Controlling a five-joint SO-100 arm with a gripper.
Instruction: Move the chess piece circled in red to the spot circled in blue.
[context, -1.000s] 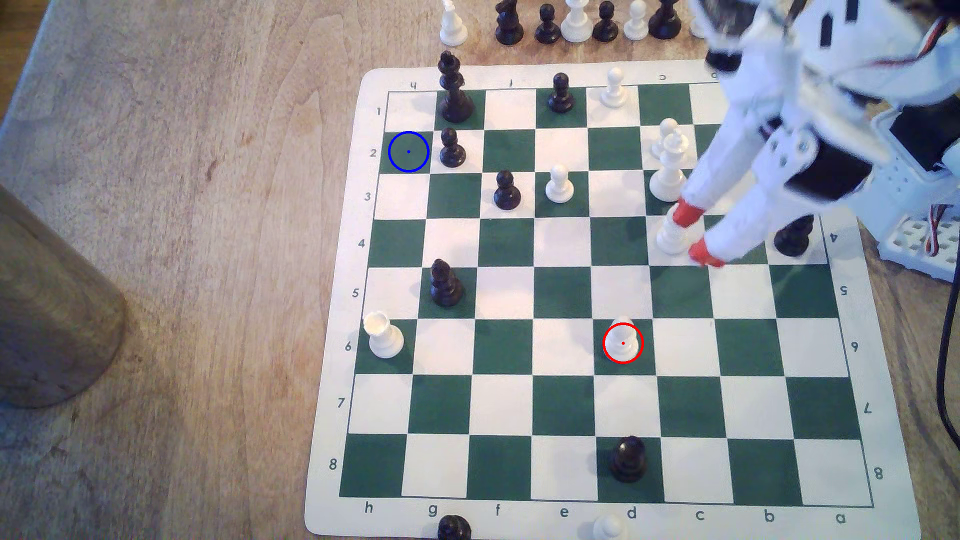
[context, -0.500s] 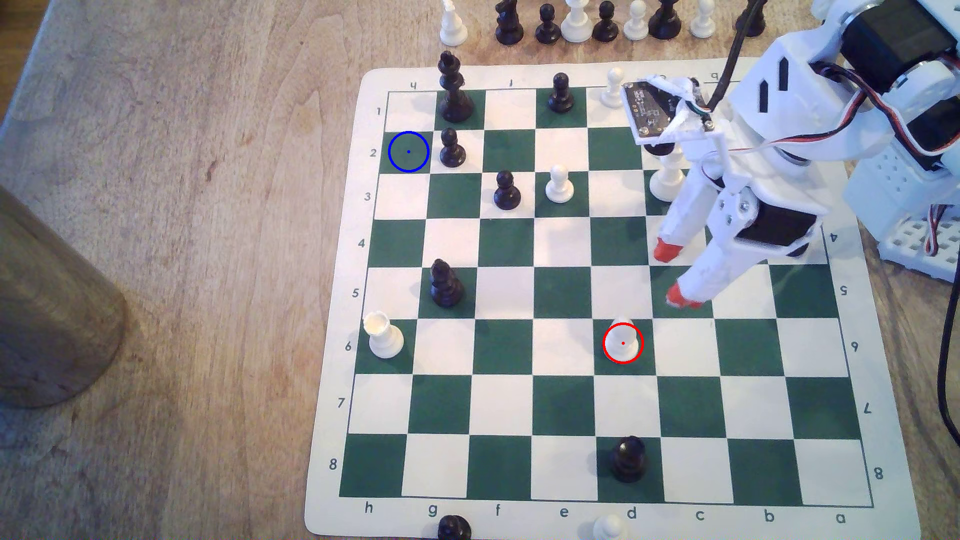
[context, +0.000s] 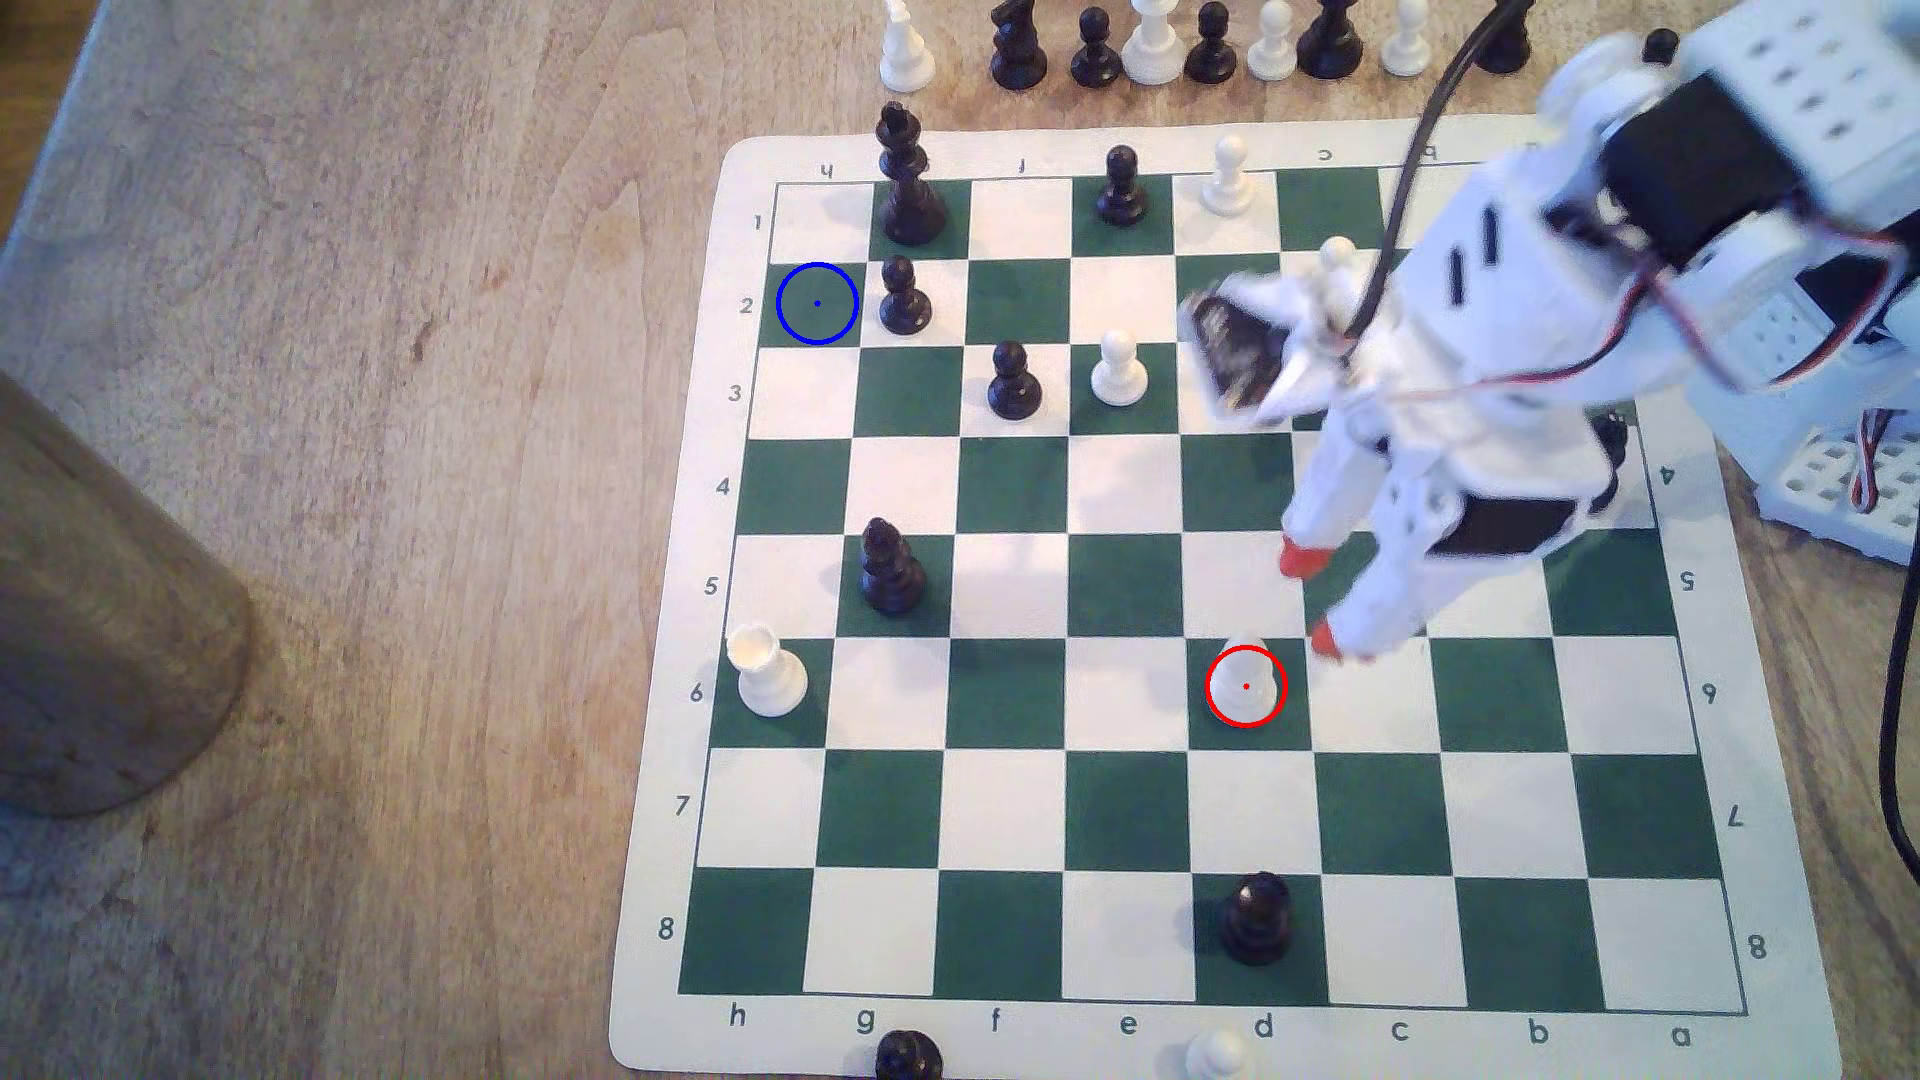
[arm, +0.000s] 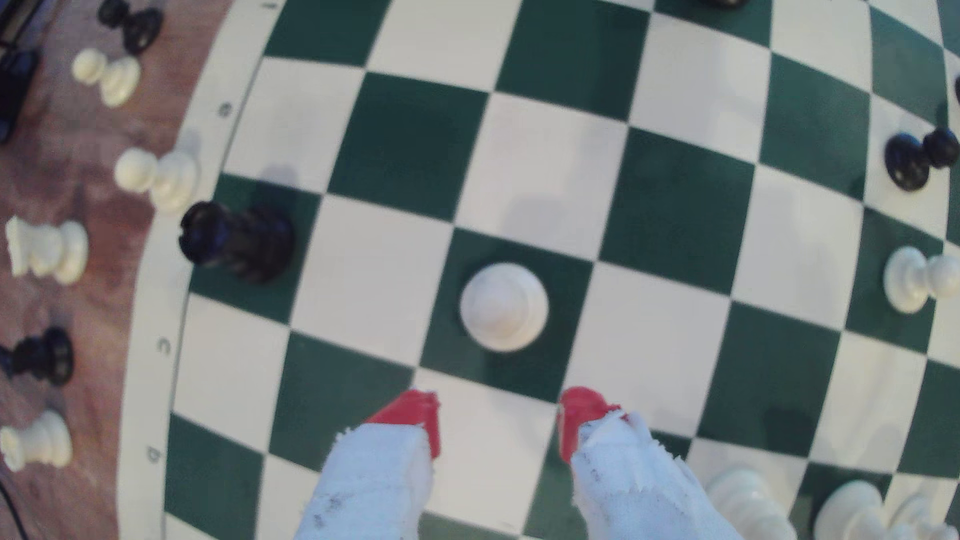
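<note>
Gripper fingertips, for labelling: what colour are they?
Red fingertips on white fingers, clearest in the wrist view.

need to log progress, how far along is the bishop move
Early. Nothing is delivered: the chess piece stands on its red-ringed square. In hand: the open gripper is close beside it, short of it and empty. Left: grasp, carry to the blue-ringed spot, release.

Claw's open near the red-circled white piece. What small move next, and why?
Probably ease the claw forward and down so its red fingertips straddle the white piece. The piece stands upright on its green square just ahead of the open tips, nothing is gripped yet, and the neighbouring squares look free.
</note>
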